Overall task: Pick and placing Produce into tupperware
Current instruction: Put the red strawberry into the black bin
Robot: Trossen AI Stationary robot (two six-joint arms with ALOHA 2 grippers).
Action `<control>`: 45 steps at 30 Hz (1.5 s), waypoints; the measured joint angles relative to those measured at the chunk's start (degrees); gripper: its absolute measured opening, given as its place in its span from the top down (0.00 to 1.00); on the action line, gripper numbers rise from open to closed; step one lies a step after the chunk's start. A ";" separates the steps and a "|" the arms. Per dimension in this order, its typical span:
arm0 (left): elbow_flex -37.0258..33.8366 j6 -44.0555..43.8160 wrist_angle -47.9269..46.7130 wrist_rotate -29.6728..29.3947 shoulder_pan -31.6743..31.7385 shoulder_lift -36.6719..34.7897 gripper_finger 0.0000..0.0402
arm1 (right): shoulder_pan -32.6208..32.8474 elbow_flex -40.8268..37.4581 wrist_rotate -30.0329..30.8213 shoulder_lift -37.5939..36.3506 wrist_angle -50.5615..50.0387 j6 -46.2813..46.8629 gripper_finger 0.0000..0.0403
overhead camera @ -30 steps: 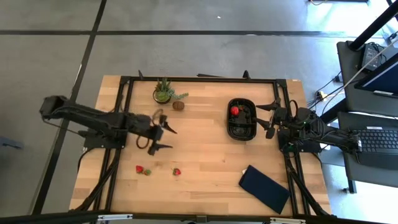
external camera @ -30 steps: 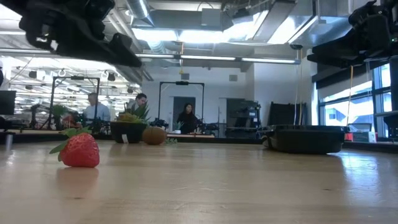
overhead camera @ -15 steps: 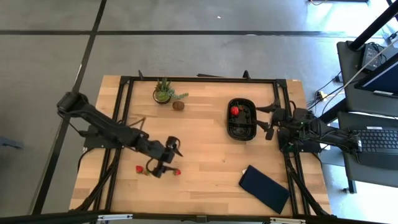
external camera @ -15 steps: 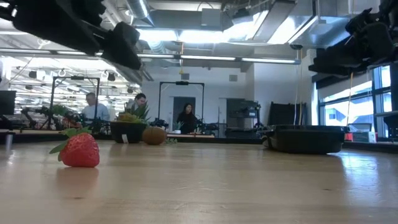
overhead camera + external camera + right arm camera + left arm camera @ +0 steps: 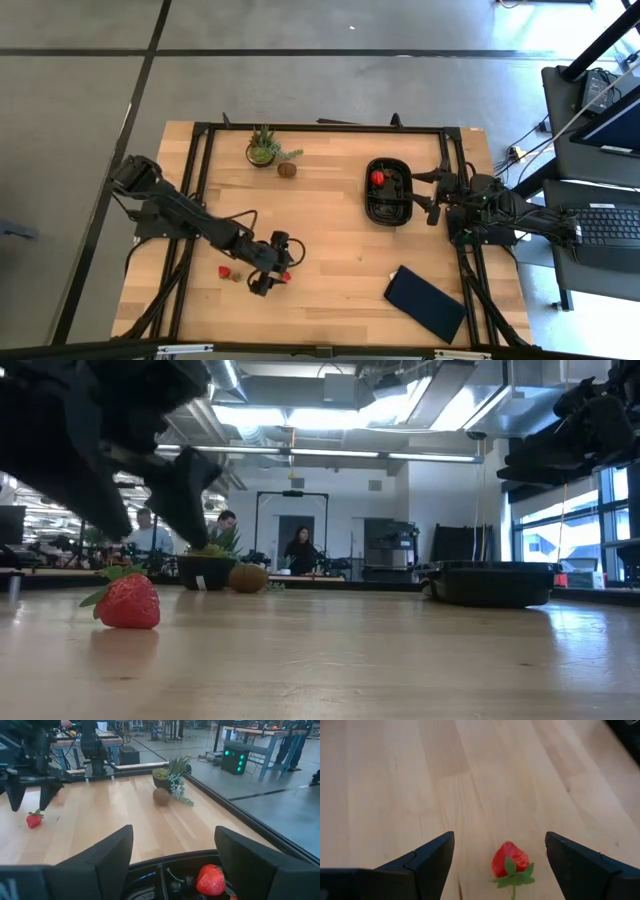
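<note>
Wooden counter [image 5: 330,250] fills the lower centre of the high view. Black tupperware [image 5: 388,192] sits at 2 o'clock, one strawberry already inside [image 5: 377,178]. Right claw [image 5: 432,193] waits just beside its rim, fingers apart. Left claw [image 5: 272,275], fingers apart, hangs at 7 o'clock over the target strawberry [image 5: 510,864], which lies between the tips. Another strawberry [image 5: 225,272] lies close by at 8 o'clock. Brown fruit [image 5: 287,169] sits at 11. Best to lower straight, centre the berry, close gently to avoid rolling it.
</note>
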 joint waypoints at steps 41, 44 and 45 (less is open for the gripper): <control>-0.07 -6.53 0.50 2.86 0.17 5.90 0.25 | 0.00 0.02 -0.05 0.04 -3.37 0.00 0.30; -0.07 -6.69 0.28 2.86 0.17 5.90 0.25 | 0.00 0.02 -0.05 0.04 -3.38 -0.01 0.30; -0.07 -6.70 0.17 2.86 0.17 5.90 0.25 | 0.00 0.02 -0.05 0.04 -3.37 -0.04 0.30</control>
